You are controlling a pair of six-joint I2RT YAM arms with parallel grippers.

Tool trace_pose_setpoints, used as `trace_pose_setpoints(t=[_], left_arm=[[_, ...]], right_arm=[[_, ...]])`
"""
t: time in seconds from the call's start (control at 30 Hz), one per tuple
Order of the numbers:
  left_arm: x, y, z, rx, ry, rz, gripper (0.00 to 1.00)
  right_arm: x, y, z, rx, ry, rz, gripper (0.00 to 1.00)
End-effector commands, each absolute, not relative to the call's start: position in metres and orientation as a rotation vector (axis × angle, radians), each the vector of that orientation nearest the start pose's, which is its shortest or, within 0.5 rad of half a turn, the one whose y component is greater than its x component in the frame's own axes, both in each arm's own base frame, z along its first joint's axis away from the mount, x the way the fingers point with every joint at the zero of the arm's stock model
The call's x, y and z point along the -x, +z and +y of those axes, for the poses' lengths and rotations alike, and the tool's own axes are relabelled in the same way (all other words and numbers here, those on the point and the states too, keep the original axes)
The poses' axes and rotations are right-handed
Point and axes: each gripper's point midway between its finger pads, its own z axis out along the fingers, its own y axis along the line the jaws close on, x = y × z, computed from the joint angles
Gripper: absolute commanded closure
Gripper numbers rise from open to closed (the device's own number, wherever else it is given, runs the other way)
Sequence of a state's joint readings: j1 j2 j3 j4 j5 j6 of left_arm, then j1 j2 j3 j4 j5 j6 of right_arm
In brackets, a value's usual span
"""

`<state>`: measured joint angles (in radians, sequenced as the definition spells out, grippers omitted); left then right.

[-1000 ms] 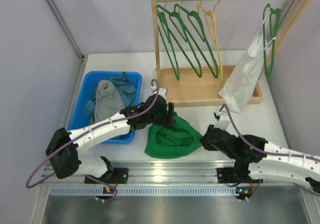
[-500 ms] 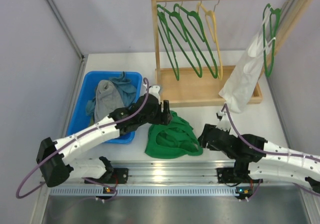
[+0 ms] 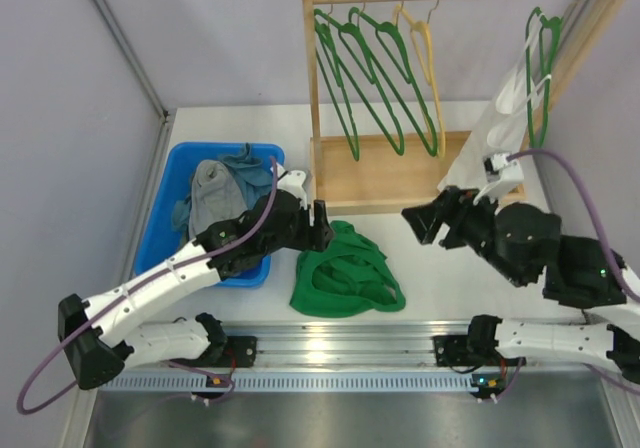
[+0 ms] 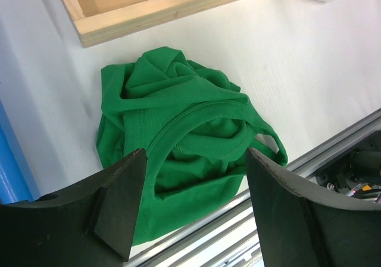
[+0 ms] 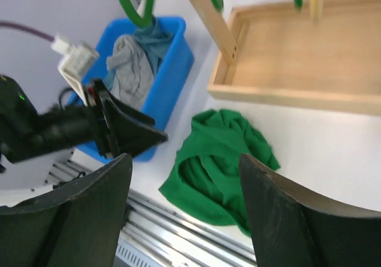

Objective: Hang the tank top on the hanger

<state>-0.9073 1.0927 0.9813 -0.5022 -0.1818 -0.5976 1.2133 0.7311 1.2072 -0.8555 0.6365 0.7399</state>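
**Green top loose on the table, both grippers empty**

Wooden clothes rack (image 3: 312,88) stands at the far side of the white table (image 3: 450,278), its rod carrying three dark green plastic hangers (image 3: 352,78). The thin yellow plastic hanger (image 3: 425,68) hangs right of them, and a further green one holds a white garment (image 3: 490,163) at the right end. On the left, a blue plastic bin (image 3: 165,213) holds grey and teal clothes (image 3: 215,193). The green hangers crowd the yellow one on its left side.

The bright green tank top (image 3: 345,273) lies bunched on the table between the bin and the rack's tray, near the front rail. The left gripper (image 3: 322,224) hovers at its far left edge with its jaws spread and nothing between them. The right gripper (image 3: 418,224) is raised off to the right, jaws apart and empty.

A second ago the right gripper sat low and closed at the heap's right edge; it has since let go and lifted away towards the rack. The left gripper has drawn back off the cloth.

The heap runs roughly far to near, narrow at its far end and broad near the rail. Which end is the hem cannot be told. The yellow hanger hangs hook up, long side down.
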Motion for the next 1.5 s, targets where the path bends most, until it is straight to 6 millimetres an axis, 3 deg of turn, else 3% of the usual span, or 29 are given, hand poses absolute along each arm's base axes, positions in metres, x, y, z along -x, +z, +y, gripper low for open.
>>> trace_pose_setpoints(t=[0.0, 0.07, 0.1, 0.13, 0.17, 0.2, 0.23, 0.27, 0.3, 0.33, 0.43, 0.53, 0.63, 0.9, 1.0, 1.47], left_arm=[[-0.214, 0.232, -0.253, -0.236, -0.66, 2.178, 0.28], [-0.214, 0.236, -0.253, -0.233, -0.669, 2.17, 0.28], [-0.214, 0.237, -0.253, -0.232, -0.671, 2.167, 0.28], [-0.213, 0.238, -0.253, -0.233, -0.673, 2.167, 0.28], [-0.213, 0.239, -0.252, -0.234, -0.674, 2.168, 0.28], [-0.213, 0.241, -0.252, -0.233, -0.677, 2.164, 0.28], [-0.212, 0.243, -0.251, -0.235, -0.678, 2.162, 0.28], [-0.212, 0.244, -0.251, -0.236, -0.678, 2.16, 0.28], [-0.212, 0.245, -0.25, -0.241, -0.674, 2.157, 0.28], [-0.212, 0.247, -0.249, -0.24, -0.669, 2.155, 0.28], [-0.212, 0.253, -0.247, -0.244, -0.664, 2.141, 0.28], [-0.212, 0.261, -0.246, -0.246, -0.666, 2.128, 0.28], [-0.212, 0.269, -0.243, -0.24, -0.666, 2.113, 0.28], [-0.212, 0.27, -0.242, -0.241, -0.662, 2.111, 0.28], [-0.213, 0.27, -0.243, -0.238, -0.664, 2.112, 0.28], [-0.211, 0.268, -0.241, -0.223, -0.662, 2.121, 0.28]], right_arm=[[-0.179, 0.419, 0.175, 0.087, 0.579, 1.762, 0.29], [-0.199, 0.441, 0.165, 0.091, 0.408, 1.728, 0.31], [-0.21, 0.465, 0.17, 0.084, 0.377, 1.714, 0.31], [-0.215, 0.475, 0.18, 0.133, 0.417, 1.713, 0.34], [-0.237, 0.485, 0.163, 0.091, 0.37, 1.702, 0.35], [-0.243, 0.508, 0.158, 0.076, 0.413, 1.659, 0.34], [-0.255, 0.51, 0.171, 0.118, 0.444, 1.666, 0.34], [-0.271, 0.516, 0.157, 0.087, 0.384, 1.661, 0.34], [-0.282, 0.528, 0.161, 0.098, 0.389, 1.648, 0.34], [-0.297, 0.532, 0.15, 0.078, 0.35, 1.641, 0.32], [-0.325, 0.539, 0.16, 0.122, 0.395, 1.62, 0.32], [-0.359, 0.532, 0.146, 0.106, 0.369, 1.646, 0.38], [-0.379, 0.521, 0.146, 0.132, 0.383, 1.667, 0.41], [-0.4, 0.501, 0.148, 0.168, 0.347, 1.713, 0.43], [-0.406, 0.49, 0.148, 0.166, 0.328, 1.741, 0.52], [-0.418, 0.468, 0.146, 0.209, 0.26, 1.796, 0.57]])
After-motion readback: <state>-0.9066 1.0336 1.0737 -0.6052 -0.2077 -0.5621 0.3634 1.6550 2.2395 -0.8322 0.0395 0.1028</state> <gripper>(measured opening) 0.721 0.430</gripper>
